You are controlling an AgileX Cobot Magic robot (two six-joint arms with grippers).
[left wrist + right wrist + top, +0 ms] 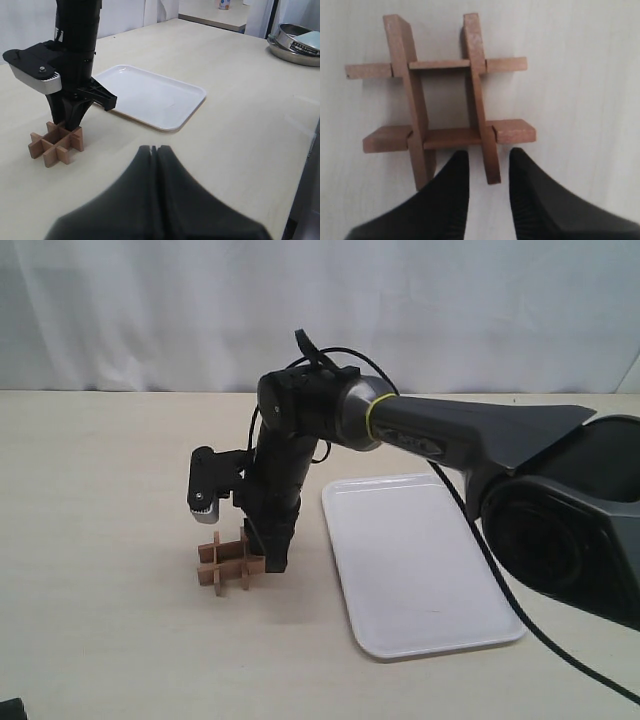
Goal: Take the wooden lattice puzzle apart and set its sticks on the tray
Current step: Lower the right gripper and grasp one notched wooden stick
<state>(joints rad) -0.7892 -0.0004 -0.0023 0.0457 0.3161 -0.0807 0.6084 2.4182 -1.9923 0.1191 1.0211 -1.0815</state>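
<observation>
Right gripper (pixel 489 159) sits straight down over the wooden lattice puzzle (pixel 447 136), jaws apart, straddling one stick (pixel 479 85) at its end, not pinching yet. Puzzle's in one piece on the tabletop (pixel 100 490), well in from the far edge, near the tray (pixel 420 570).

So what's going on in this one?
The right gripper is down on the wooden lattice puzzle, its open jaws straddling the end of one stick. The puzzle sits whole on the table beside the tray, with no stick on the tray yet. The left gripper hangs back, shut, holding nothing.
</observation>
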